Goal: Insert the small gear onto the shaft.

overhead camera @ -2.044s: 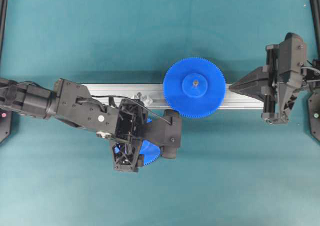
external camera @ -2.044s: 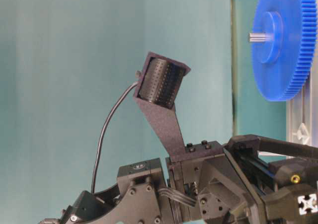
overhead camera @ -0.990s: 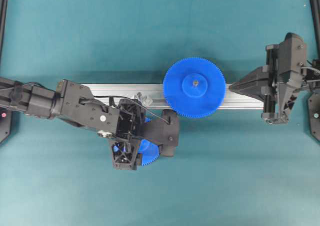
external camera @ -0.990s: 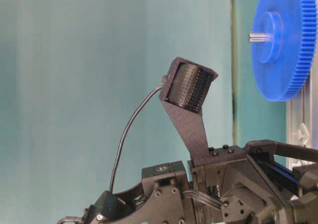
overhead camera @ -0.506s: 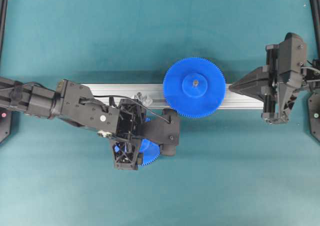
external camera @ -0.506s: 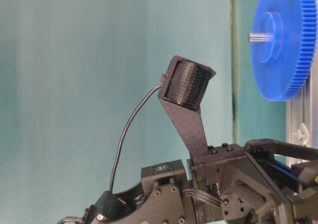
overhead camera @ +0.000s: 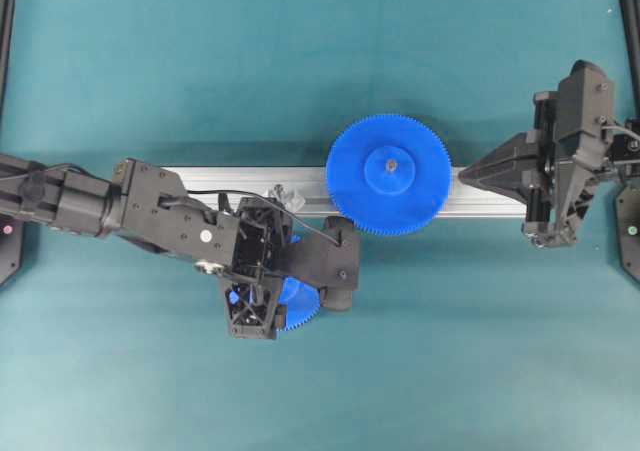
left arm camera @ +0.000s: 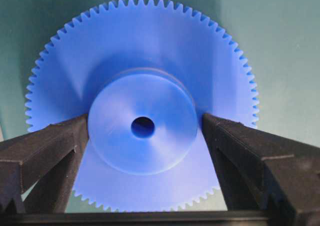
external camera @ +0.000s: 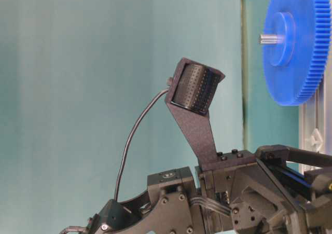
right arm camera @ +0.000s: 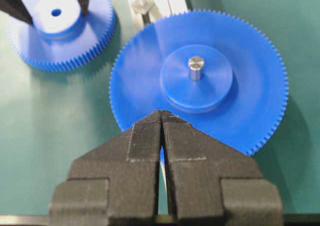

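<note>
Two fingers of the left gripper (left arm camera: pixel 145 136) stand spread wide on either side of the raised hub of the small gear (left arm camera: pixel 142 121), which lies flat on the teal mat (overhead camera: pixel 320 61), hub and centre hole facing up. The fingers look close to the hub's sides or just touching them, not yet squeezing, so the gear counts as straddled, not held.

From the gear, the shaft (right arm camera: pixel 142 4) lies just beside it on the aluminium rail (overhead camera: pixel 210 179), a little towards the large gear (overhead camera: pixel 388 174); in the overhead view it sits right above the left wrist. Its axis is upright, matching the gear's bore, so the coming move is judged to be a pinch, a lift and a short carry across.

Farther right, the right gripper (right arm camera: pixel 161 117) has its fingers pressed together, empty, beside the large gear's rim. The left arm is clearly the nearer one.
</note>
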### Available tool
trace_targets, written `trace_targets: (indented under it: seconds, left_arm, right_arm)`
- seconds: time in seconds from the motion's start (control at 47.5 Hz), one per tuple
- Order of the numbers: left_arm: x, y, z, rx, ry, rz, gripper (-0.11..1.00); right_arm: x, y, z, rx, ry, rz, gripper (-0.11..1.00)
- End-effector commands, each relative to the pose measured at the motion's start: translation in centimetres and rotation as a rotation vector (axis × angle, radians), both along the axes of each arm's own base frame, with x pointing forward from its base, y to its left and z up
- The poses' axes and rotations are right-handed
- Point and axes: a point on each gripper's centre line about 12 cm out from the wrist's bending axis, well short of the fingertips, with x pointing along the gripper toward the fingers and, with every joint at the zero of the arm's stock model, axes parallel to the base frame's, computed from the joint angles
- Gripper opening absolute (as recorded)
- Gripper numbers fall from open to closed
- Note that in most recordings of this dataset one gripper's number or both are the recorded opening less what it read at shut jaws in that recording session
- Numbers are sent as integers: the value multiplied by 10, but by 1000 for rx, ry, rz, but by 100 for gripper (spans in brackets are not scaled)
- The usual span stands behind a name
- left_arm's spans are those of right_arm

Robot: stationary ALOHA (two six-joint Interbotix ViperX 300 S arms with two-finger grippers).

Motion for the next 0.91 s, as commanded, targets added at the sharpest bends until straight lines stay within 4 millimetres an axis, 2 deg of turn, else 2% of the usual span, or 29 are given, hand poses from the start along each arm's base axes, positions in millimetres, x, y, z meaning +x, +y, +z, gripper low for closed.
trace_targets:
  seconds: [0.0,0.548,0.653,0.759,0.885]
  left_arm:
    - [4,-2,13,-3,-40,-3,93]
    - [4,-2,11,-4,-35,0,92]
    - [4,-2,12,-4,-37,0,86]
    - [4,-2,13,-3,-37,-5,69]
    - [2,-1,18,-2,-49,-11,69]
  right_arm:
    - [2,0,5,4,-20,-1,4]
    - [3,0,6,2,-25,-1,4]
    - [3,0,6,2,-25,-1,4]
    - [3,0,6,2,-26,-1,4]
    - [3,0,6,2,-26,-1,4]
